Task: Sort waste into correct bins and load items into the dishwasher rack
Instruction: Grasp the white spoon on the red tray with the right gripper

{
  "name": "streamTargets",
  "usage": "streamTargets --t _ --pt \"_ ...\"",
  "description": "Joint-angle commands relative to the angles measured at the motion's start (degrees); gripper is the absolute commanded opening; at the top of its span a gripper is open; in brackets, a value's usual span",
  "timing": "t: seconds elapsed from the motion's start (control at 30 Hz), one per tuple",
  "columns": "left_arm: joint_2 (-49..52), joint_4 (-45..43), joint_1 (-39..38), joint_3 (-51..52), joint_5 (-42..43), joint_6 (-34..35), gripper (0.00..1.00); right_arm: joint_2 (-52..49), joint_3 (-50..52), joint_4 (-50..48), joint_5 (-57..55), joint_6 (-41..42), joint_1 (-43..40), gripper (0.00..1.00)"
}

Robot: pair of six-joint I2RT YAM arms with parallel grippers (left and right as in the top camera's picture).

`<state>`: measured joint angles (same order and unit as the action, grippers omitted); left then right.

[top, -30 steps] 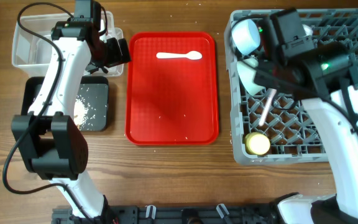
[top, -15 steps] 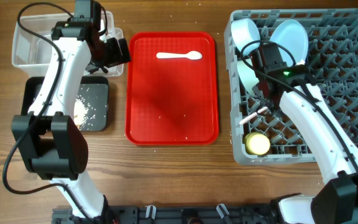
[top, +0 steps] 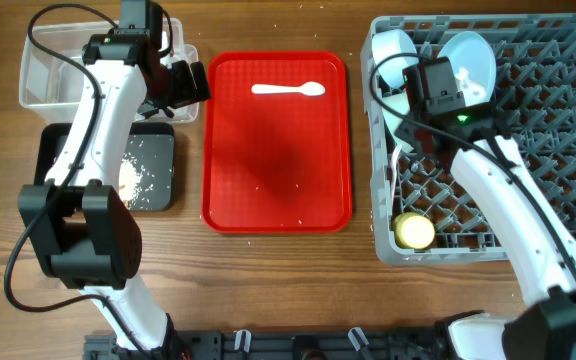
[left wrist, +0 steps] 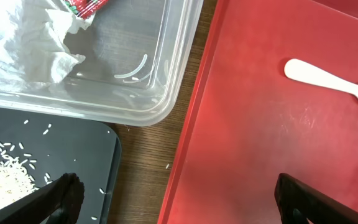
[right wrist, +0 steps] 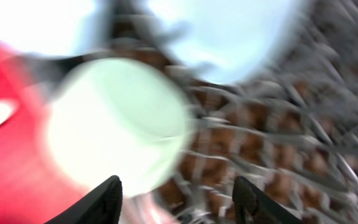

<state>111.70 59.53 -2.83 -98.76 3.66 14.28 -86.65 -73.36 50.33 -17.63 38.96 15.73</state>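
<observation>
The grey dishwasher rack (top: 528, 150) holds a pale blue plate (top: 468, 62), two pale bowls (top: 393, 52) (top: 400, 112) and a yellow cup (top: 415, 232). A white fork (top: 396, 178) lies along the rack's left side. My right gripper (top: 406, 135) (right wrist: 178, 199) hovers over the rack near a bowl (right wrist: 117, 130), open, with nothing between its fingers; that view is blurred. A white spoon (top: 288, 90) (left wrist: 334, 81) lies on the red tray (top: 278, 170). My left gripper (top: 183, 85) (left wrist: 182, 205) is open, over the gap between the clear tub (top: 43, 80) and the red tray.
The clear tub (left wrist: 166, 93) holds a crumpled napkin (left wrist: 23, 43) and a red wrapper (left wrist: 86, 6). Beige scraps (top: 128, 178) lie in the black tray (top: 153, 190) in front of it. The red tray sits between the bins and the rack.
My right gripper has opened and let go of the fork, which now lies in the rack's left side. The right arm came down toward the bowls. The left arm has not moved.
</observation>
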Motion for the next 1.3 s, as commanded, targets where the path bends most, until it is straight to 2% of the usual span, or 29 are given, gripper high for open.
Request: streamTargets --t 0.0,0.1,0.17,0.33,0.4,0.5,0.6,0.83,1.03,1.2,1.27 --pt "-0.8 0.0 0.1 -0.5 -0.5 0.3 1.00 6.7 -5.4 -4.0 9.0 -16.9 7.2 0.66" --pt "-0.8 0.0 0.1 -0.5 -0.5 0.3 1.00 5.2 -6.0 -9.3 11.3 -16.8 13.2 0.67" --pt "-0.8 0.0 0.0 -0.5 -0.5 0.3 1.00 0.0 -9.8 -9.7 16.1 -16.7 14.7 0.67" --pt "-0.8 0.0 0.1 -0.5 -0.5 0.3 1.00 -26.7 -42.2 4.5 18.8 -17.6 14.5 0.67" --pt "-0.8 0.0 0.1 -0.5 -0.5 0.3 1.00 -34.8 -49.8 5.4 18.8 -14.1 13.5 0.67" --pt "-0.8 0.0 0.1 -0.5 -0.5 0.3 1.00 -42.8 -50.8 -0.2 18.8 -10.6 11.1 0.67" --pt "-0.8 0.0 0.1 -0.5 -0.5 0.3 1.00 -48.5 -50.8 -6.7 18.7 -15.1 10.5 0.67" --pt "-0.8 0.0 0.1 -0.5 -0.5 0.3 1.00 -57.5 -50.8 -11.0 17.5 -19.3 10.6 0.67" --pt "-0.8 0.0 0.1 -0.5 -0.5 0.3 1.00 -58.2 -50.7 -8.1 17.3 -23.5 10.6 0.67" --pt "-0.8 0.0 0.1 -0.5 -0.5 0.3 1.00 -58.2 -50.6 0.3 18.3 -26.6 10.6 0.68" --pt "-0.8 0.0 0.1 -0.5 -0.5 0.3 1.00 -58.2 -50.6 4.6 22.6 -28.5 10.7 0.68"
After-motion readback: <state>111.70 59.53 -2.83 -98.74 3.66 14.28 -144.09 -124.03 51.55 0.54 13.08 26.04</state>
